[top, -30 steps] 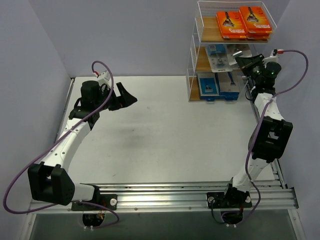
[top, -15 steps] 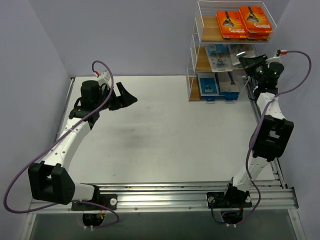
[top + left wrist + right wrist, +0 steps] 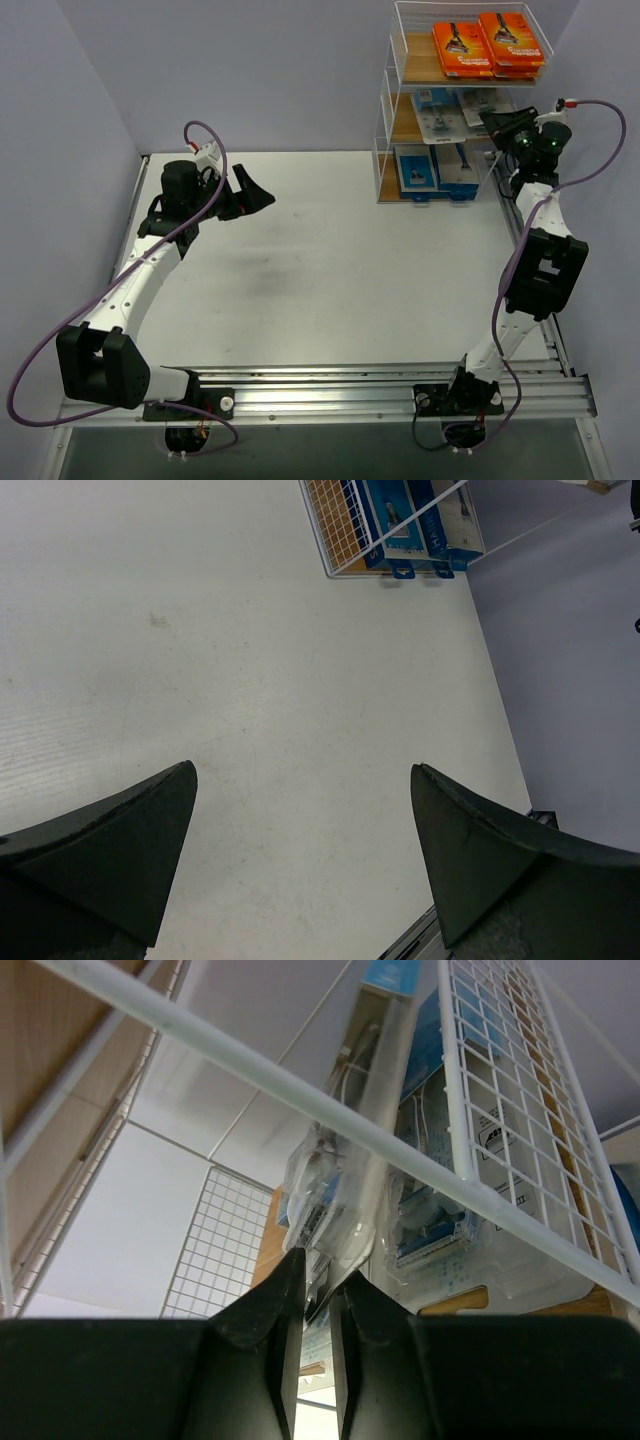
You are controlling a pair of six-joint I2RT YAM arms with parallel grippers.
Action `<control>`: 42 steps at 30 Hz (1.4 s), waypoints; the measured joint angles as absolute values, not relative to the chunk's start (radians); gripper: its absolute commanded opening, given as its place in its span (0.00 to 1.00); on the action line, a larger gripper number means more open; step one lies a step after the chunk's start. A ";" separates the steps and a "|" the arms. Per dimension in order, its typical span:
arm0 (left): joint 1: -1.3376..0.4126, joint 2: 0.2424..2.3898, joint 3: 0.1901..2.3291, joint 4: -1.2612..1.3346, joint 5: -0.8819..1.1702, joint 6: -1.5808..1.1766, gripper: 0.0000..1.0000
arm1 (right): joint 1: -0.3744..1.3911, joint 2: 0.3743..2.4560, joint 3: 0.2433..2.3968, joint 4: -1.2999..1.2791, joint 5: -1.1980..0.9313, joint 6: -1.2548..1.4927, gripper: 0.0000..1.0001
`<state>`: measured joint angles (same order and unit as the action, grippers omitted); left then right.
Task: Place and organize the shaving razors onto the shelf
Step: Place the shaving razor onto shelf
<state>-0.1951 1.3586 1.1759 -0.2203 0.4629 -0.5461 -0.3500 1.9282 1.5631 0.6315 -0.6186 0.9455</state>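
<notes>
the clear blister pack (image 3: 340, 1190) is at the middle tier of the white wire shelf (image 3: 386, 120), seen edge-on in the right wrist view. a second blister pack (image 3: 445, 1210) is just beside it on the right. orange boxes (image 3: 490, 45) lie flat on the top tier and blue boxes (image 3: 436, 170) on the bottom one. whole rack sits upper right in the overhead view. right gripper (image 3: 318, 1266) has its fingers pinched down to a slit on the clear pack's lower edge. left gripper (image 3: 258, 196) hangs over the table (image 3: 330, 270) at the left of frame, jaws spread wide, holding nothing
</notes>
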 measured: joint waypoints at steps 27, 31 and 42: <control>-0.194 1.359 1.176 -0.219 0.469 -0.547 0.97 | -0.403 1.928 1.567 0.569 -0.617 0.959 0.45; -0.194 1.359 1.176 -0.215 0.469 -0.549 0.97 | -0.412 1.923 1.560 0.563 -0.618 0.957 0.46; -0.193 1.359 1.176 -0.210 0.469 -0.558 0.97 | -0.437 1.870 1.500 0.556 -0.624 0.957 0.52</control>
